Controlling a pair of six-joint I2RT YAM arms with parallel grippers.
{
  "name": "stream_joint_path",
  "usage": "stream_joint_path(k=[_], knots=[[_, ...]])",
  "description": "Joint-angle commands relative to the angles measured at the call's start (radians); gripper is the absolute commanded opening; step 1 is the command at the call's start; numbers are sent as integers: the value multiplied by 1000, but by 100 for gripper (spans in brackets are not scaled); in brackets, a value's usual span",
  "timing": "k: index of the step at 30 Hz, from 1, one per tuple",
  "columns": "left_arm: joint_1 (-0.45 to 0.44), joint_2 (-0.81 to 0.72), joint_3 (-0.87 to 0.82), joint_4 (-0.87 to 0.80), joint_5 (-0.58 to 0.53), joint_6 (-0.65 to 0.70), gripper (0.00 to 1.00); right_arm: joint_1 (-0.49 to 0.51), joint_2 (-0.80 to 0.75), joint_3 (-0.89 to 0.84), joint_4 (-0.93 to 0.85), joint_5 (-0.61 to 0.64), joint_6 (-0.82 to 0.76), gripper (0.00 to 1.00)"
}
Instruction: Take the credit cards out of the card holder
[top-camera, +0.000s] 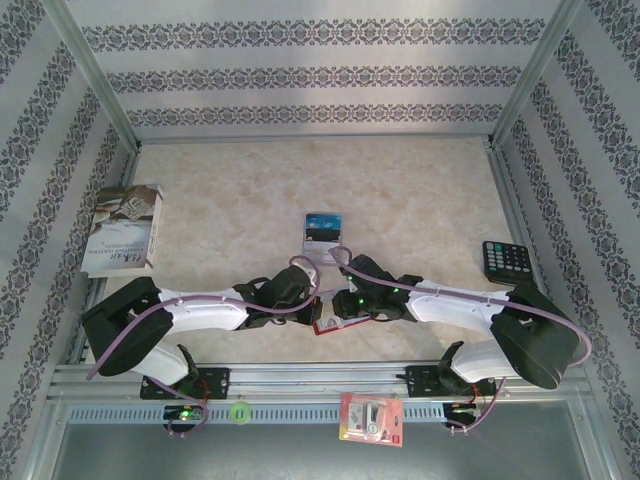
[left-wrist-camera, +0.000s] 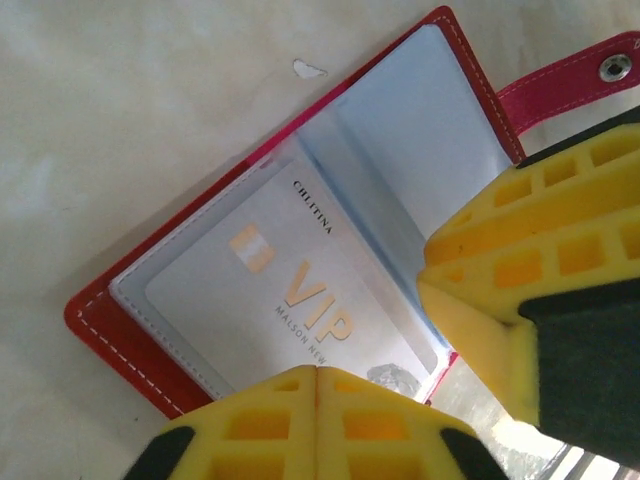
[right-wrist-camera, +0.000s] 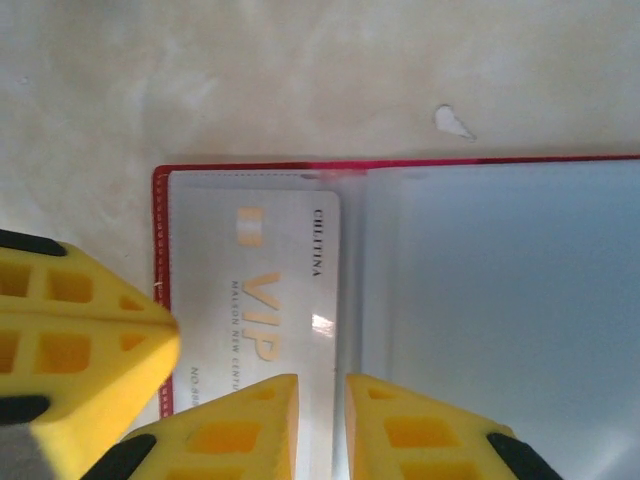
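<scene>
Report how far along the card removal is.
Done: the red folding leather-like card holder lies open on the table, and a blue flat rectangular card lies farther out, apart from it. In hand: the left hand sits at a corner of the holder, and the right hand hangs over the fold, jaws slightly apart. Left: the silver plastic VIP card sits inside its clear pocket.

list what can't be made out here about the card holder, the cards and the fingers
- Top view: the card holder is mostly hidden under both arms.
- Right wrist view: the number line on the VIP card is partly covered by one of the right fingers. The frame edge cuts off what the right fingers pinch.
- Right wrist view: the pale blue sleeve is washed out, so any card inside can't be told.
</scene>
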Motion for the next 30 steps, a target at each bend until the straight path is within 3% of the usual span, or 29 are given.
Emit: stream_joint_path(k=[1, 13, 30], knots=[[-4, 23, -19, -10, -31, 1, 4, -14, -26, -8, 42, -58, -14, 21], [23, 18, -57, -15, -37, 3, 0, -43, 58, -11, 38, -40, 18, 22], [31, 44, -72, 18, -15, 4, 0, -65, 116, -37, 128, -138, 49, 21]])
